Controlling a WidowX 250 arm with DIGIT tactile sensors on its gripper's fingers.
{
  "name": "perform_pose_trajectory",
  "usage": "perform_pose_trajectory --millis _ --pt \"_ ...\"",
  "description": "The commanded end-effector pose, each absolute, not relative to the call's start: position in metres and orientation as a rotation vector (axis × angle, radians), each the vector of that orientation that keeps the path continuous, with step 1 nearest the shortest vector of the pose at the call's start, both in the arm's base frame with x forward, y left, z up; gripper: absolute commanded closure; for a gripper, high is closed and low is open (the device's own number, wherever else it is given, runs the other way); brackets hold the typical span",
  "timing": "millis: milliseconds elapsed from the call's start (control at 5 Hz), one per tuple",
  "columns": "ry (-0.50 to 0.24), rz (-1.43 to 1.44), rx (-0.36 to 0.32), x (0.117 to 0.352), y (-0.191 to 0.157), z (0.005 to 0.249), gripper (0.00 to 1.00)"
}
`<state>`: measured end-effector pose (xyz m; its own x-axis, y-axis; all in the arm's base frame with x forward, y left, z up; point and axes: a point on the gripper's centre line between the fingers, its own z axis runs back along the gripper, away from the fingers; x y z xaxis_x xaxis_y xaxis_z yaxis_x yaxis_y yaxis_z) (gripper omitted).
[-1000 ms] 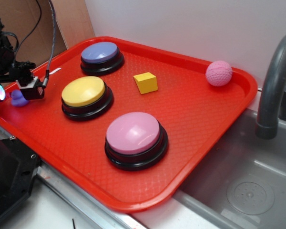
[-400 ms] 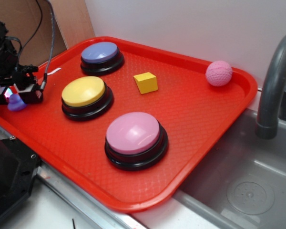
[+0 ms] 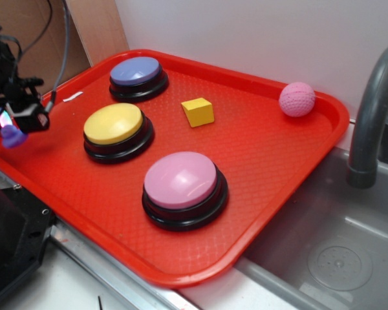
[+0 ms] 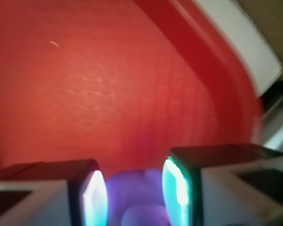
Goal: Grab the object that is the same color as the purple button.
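Since the earlier frame, the purple duck (image 3: 11, 135) had risen off the red tray (image 3: 271, 155) with the gripper (image 3: 13, 123), which was closed on it above the tray's left edge. From the wrist, the duck (image 4: 134, 197) sat blurred between both fingers (image 4: 92, 195), touching each pad, a contact the exterior view did not show clearly. Near the far left corner stood the purple button (image 3: 138, 75), then the yellow button (image 3: 116, 130) and the pink button (image 3: 183, 187). A yellow cube (image 3: 198, 111) lay mid-tray, a pink ball (image 3: 297, 99) at the far right corner. A grey sink (image 3: 336, 252) and tap (image 3: 373, 116) adjoined the right edge.
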<state>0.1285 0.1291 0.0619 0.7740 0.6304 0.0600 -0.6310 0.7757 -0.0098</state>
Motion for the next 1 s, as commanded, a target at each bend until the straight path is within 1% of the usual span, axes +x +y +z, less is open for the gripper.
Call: perform_pose_trajectory --millis 0,200,600,800 --pt "-0.165 0.477 0.018 0.125 0.12 0.142 1.0" --pt "-0.158 0.385 0.003 0.133 0.11 0.154 1.0" --pt "-0.159 0.295 0.017 0.144 0.092 0.17 1.0" --pt "-0.156 0.265 0.021 0.144 0.086 0.172 1.0"
